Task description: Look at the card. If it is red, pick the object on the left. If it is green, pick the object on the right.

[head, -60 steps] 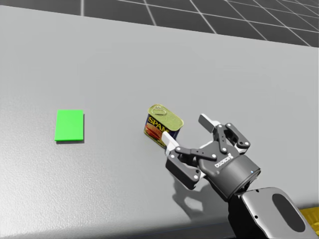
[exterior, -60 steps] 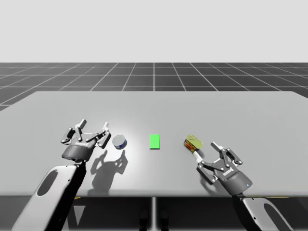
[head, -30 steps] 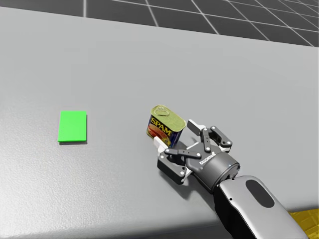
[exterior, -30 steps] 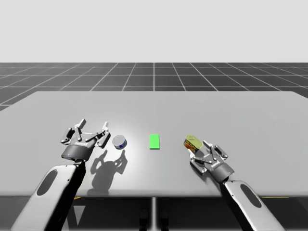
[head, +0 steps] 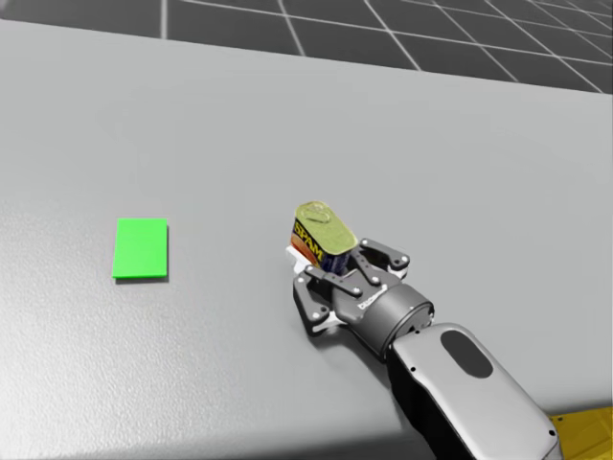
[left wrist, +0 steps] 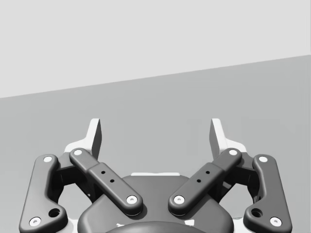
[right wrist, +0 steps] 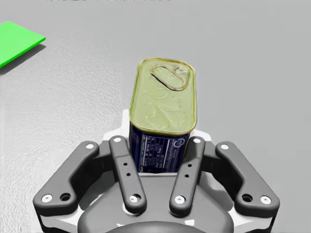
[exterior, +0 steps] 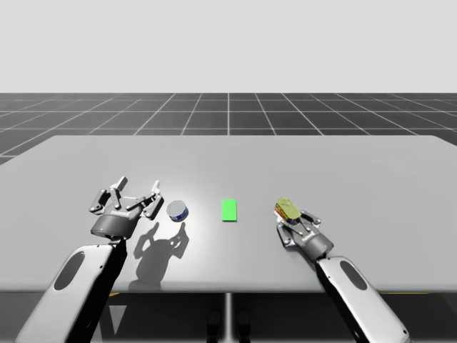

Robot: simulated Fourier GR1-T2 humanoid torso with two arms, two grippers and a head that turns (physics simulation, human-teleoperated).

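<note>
since the card [exterior: 228, 210] is green, the rigid, slick blue rectangular can [right wrist: 164, 104] standing on the counter [exterior: 357, 164] to its right is wanted; right fingers [right wrist: 187, 167] grip its flat sides, left fingers [left wrist: 95, 136] spread empty.

Bright, even light from above; left gripper [exterior: 141, 184] throws a soft shadow on the table [exterior: 357, 164], pale sheen near the card [exterior: 228, 209]

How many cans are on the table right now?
2. A small round blue-and-silver can sits beside my open left gripper; a rectangular blue can with a gold lid is clamped in my right gripper. Nothing seems hidden.
</note>
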